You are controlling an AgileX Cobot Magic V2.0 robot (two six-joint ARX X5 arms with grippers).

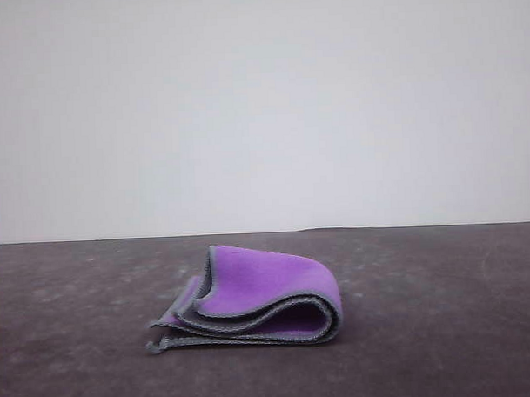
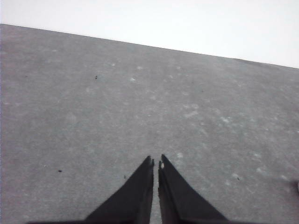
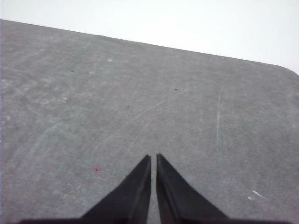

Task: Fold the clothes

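Dark table against a plain pale wall

The table (image 1: 444,332) has a matte dark grey top, mottled with faint pale specks and thin scratches, one corner rounded; behind its far edge stands a bare whitish wall (image 1: 262,103), evenly and softly lit.

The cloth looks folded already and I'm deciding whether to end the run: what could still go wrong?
The cloth has a puffy, rounded fold on its right side, so it may spring open. Its layered edges don't line up, so the fold may count as untidy. Both end effectors, left and right, are shut over bare table.
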